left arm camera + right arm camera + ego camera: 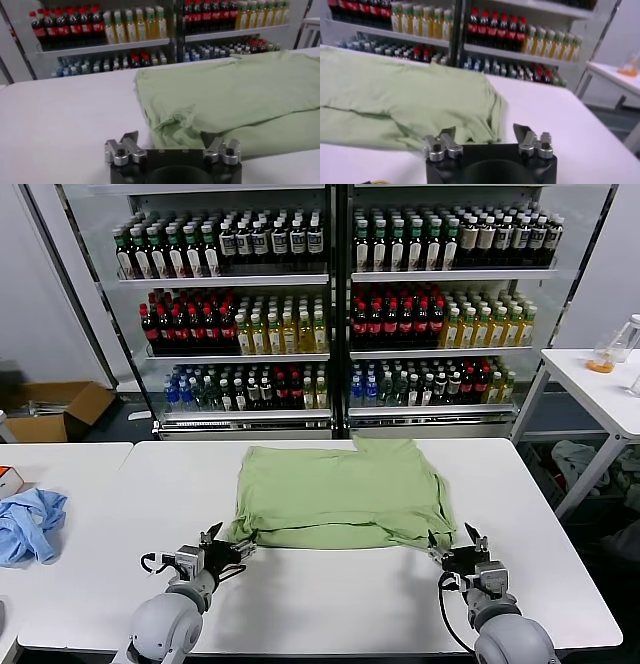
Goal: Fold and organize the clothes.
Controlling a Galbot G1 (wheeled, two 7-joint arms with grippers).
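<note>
Green, soft and folded over on itself, the light green short-sleeved shirt (343,492) lies flat at the middle of the white table (330,604), its long axis running side to side, folded edge toward the robot. The left gripper (227,546) sits at the shirt's near left corner, jaws spread, one finger against the cloth. The right gripper (452,546) sits at the near right corner, jaws spread too, just off the fabric. A crumpled blue cloth (28,524) lies well apart on the left. Behind stand shelves of bottles (335,314).
</note>
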